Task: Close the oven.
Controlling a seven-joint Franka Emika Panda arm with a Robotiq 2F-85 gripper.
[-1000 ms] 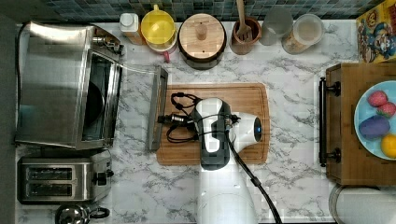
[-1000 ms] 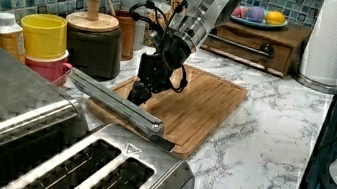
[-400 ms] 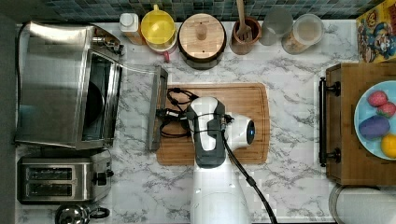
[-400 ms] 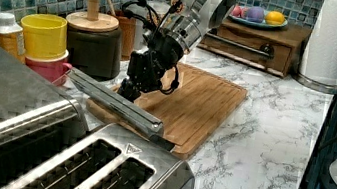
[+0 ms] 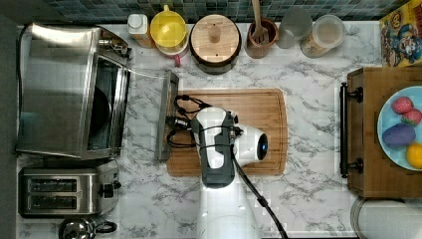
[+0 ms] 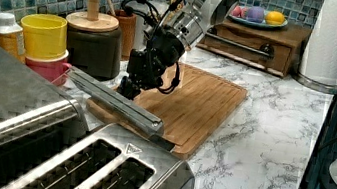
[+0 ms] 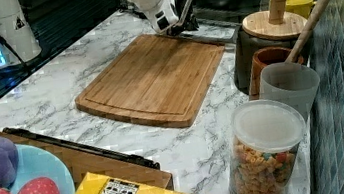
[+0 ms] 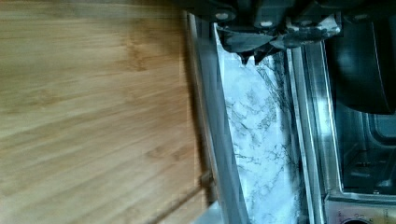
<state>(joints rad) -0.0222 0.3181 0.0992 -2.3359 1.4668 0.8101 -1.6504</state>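
Oven [image 5: 69, 89] at counter's top-view left edge, door dropped flat. Gripper [image 6: 130, 81] moved across cutting board [image 5: 249, 107] to bar handle [image 5: 165, 115]. Finger spread: nearly closed. Lift next.

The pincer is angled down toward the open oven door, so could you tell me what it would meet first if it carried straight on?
Most likely the oven door's bar handle, just ahead of the pincer; depth is uncertain.
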